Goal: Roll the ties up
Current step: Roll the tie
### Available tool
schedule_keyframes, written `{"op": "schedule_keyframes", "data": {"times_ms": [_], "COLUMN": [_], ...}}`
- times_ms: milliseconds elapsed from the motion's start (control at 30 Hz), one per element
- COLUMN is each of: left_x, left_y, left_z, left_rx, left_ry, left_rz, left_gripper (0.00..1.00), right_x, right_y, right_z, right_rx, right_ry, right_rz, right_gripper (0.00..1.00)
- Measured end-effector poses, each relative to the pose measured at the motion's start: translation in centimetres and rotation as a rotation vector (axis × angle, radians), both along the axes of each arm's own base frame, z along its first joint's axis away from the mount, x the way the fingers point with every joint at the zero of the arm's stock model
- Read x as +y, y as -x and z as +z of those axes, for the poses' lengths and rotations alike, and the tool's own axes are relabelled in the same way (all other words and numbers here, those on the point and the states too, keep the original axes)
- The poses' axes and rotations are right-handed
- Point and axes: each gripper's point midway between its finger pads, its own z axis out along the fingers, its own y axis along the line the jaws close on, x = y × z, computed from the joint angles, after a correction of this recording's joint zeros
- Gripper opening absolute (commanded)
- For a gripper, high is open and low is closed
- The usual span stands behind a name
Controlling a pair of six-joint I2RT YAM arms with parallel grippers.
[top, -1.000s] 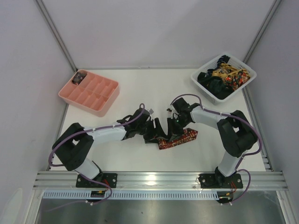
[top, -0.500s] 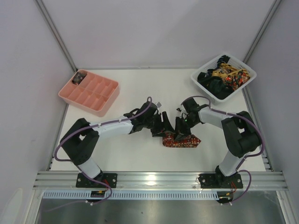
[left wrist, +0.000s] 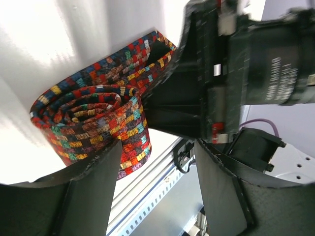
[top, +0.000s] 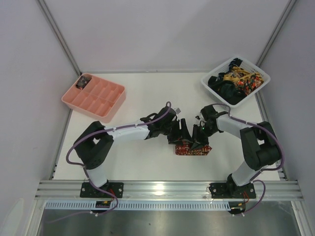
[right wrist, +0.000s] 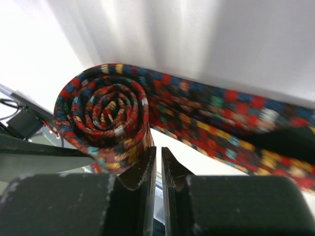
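The patterned tie [top: 193, 148] lies on the table [top: 147, 98] near its front edge, mostly wound into a tight spiral set on edge, with a short tail trailing flat. The left hand [left wrist: 156, 147] stands wide, one finger just beside the spiral, likely fencing it against unwinding. The right hand [right wrist: 158, 150] is narrow, fingertips almost together at the spiral's rim, apparently steadying it. More ties [top: 236, 78] wait in the basket [top: 205, 84]
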Motion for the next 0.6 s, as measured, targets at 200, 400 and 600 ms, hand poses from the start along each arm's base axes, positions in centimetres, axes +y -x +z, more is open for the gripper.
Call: {"op": "schedule_keyframes", "data": {"times_ms": [200, 400, 600], "left_x": [-1.2, -2.3, -2.7], "left_y": [0.7, 1.2, 1.2], "left_z": [-0.8, -0.6, 0.0], "left_rx": [0.014, 0.015, -0.012], "left_ry": [-0.005, 0.024, 0.048], "left_rz": [-0.039, -0.075, -0.117], "left_gripper": [0.66, 0.67, 0.70], "right_x": [-2.6, -5.3, -5.3], "right_y": [-0.5, -1.3, -0.8], "right_z": [0.5, 1.6, 2.5], "right_rx": [-0.008, -0.035, -0.050], "right_ry": [0.063, 0.076, 0.050], "right_rz": [-0.070, -0.132, -0.101], "right_gripper": [0.17, 0.20, 0.22]}}
